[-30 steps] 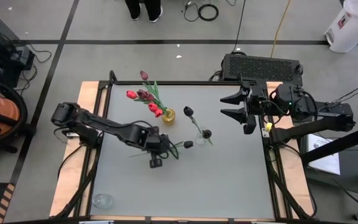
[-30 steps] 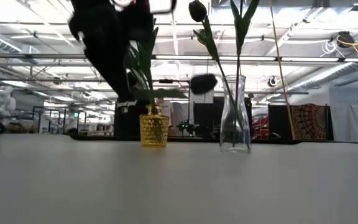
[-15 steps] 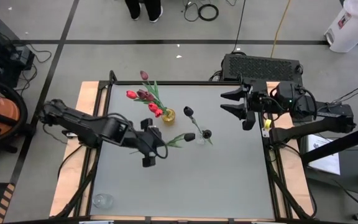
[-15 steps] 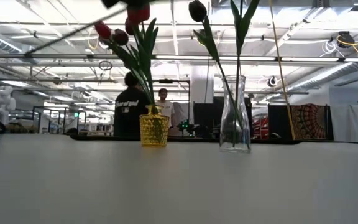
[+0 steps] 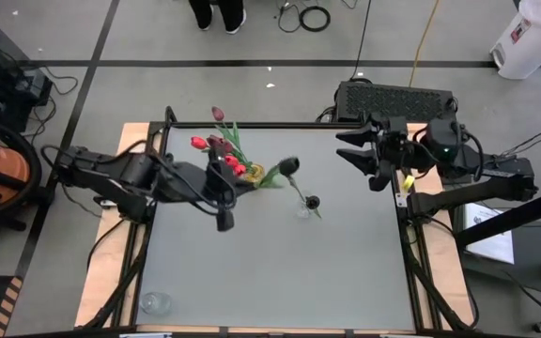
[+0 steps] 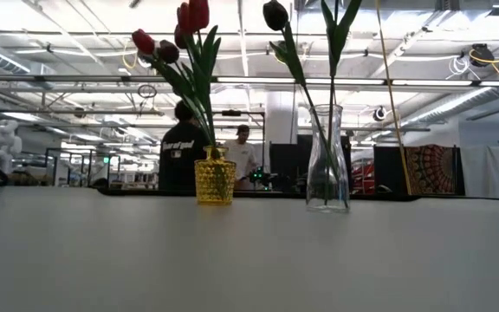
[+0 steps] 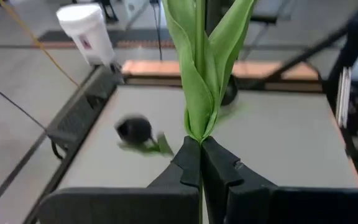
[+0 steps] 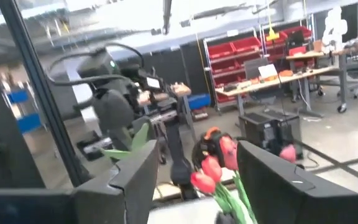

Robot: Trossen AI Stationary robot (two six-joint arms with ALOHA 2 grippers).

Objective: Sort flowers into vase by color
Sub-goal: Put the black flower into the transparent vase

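Holding one dark tulip (image 5: 287, 167), two vases (image 6: 215, 176)

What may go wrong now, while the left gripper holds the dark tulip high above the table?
The left gripper is shut on the dark tulip low on its stem, so the long stem may swing and miss the clear vase. It also hangs well above the yellow vase, so on the way down the arm might brush the red tulips or tip that vase. The right gripper waits open at the table's edge.
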